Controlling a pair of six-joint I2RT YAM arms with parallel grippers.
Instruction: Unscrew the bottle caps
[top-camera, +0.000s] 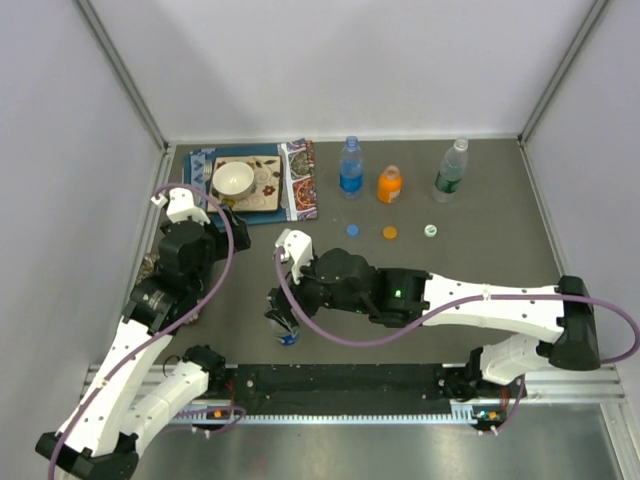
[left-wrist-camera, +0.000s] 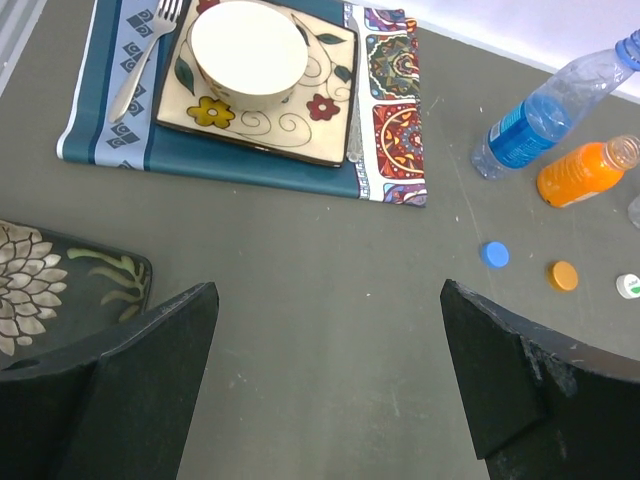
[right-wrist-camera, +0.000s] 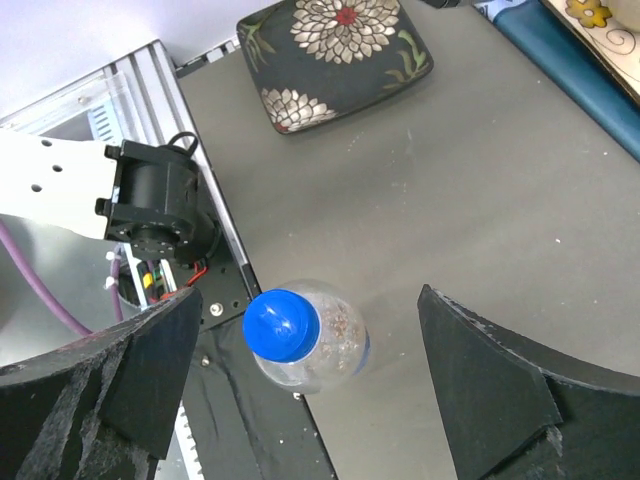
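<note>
three caps (top-camera: 390, 233) lay right of the placemat (top-camera: 300, 190), before their open bottles (top-camera: 389, 185), so only the blue cap (right-wrist-camera: 281, 324) on the fourth bottle (right-wrist-camera: 322, 352), nearer than the placemat, remained, beneath the wide-open, empty right gripper (right-wrist-camera: 310, 295); left gripper (left-wrist-camera: 328, 288) also wide.

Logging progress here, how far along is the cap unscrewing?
Done: three back bottles look open, with a blue cap, orange cap and white cap lying before them. In hand: the right hand hangs open over the fourth bottle. Left: the fourth cap, also blue, is still screwed on.
</note>
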